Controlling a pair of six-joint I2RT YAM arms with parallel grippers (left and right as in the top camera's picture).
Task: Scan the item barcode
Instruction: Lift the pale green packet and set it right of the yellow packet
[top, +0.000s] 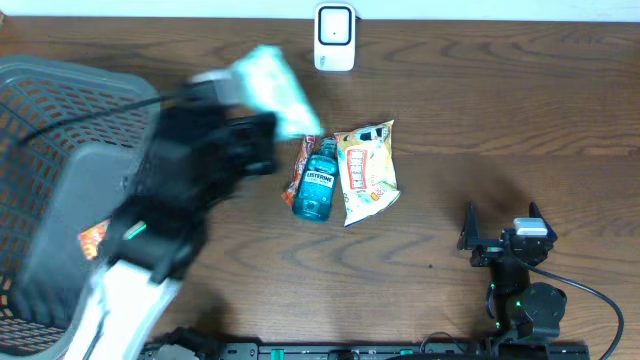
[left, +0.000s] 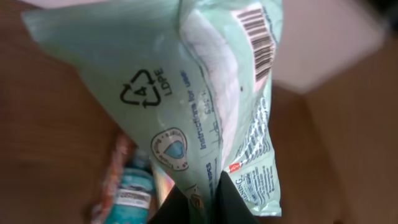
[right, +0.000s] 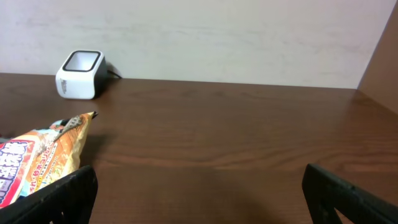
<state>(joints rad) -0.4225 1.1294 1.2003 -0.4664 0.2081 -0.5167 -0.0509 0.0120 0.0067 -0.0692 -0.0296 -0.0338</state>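
**One packet (top: 270, 85) held aloft; two grippers listed**

1. Left gripper (left: 208, 200): jaws pressed together on the packet's lower edge, pinching it. Its dark fingers (left: 180, 210) show at the bottom of the left wrist view. Arm and gripper are blurred from overhead.

2. Packet: pale green plastic, printed with a recycling triangle, "4" and "LDPE". It is off the table (top: 520, 110), above the ground between the basket (top: 40, 110) and the scanner (top: 334, 38). It sits left of the scanner and apart from it.

3. Barcode (left: 258, 37): black bars on a pink-white panel near the packet's far end. It is on the side facing the left wrist camera.

4. Scanner: white case with a dark window, upright at the table's far edge.

5. Right gripper (top: 502, 216): jaws spread wide, nothing between them. It is held above the near right of the table, well apart from all goods.

6. Bottle (top: 318, 182): blue mouthwash, lying flat mid-table with its cap toward the scanner.

7. Snack bag (top: 368, 172): yellow-orange, lying flat, just beside the bottle on its right.

8. Wrapper (top: 299, 170): red-orange, just beside the bottle on its left. Whether they touch cannot be told.

9. Basket: grey mesh, at the table's left end, partly hidden by the left arm.
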